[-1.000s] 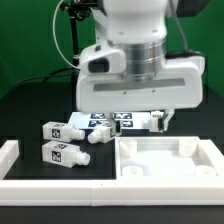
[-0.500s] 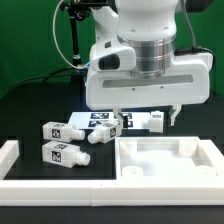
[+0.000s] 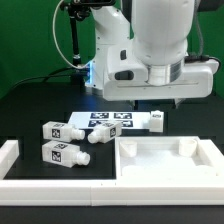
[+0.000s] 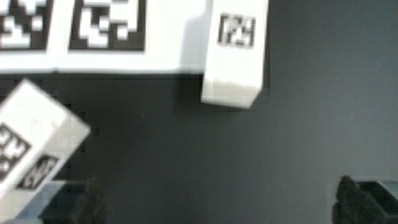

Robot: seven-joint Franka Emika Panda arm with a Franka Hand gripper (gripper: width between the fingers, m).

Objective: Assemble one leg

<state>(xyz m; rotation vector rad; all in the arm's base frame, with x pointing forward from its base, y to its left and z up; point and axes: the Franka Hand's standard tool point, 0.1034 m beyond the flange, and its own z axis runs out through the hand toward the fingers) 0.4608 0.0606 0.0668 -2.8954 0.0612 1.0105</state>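
A white leg with tags lies on the black table at the right end of the marker board. In the wrist view this leg lies beside the marker board, and a second leg lies slanted nearer. Two more legs lie at the exterior view's left. My gripper hangs above the marker board and the first leg. It is open and empty, with its dark fingertips wide apart over bare table.
The large white tray-like panel lies at the front right. A white fence runs along the left and front edges of the table. The arm's base and cables stand at the back.
The gripper has shifted toward the exterior view's right. It stays open and empty. The legs have not moved.
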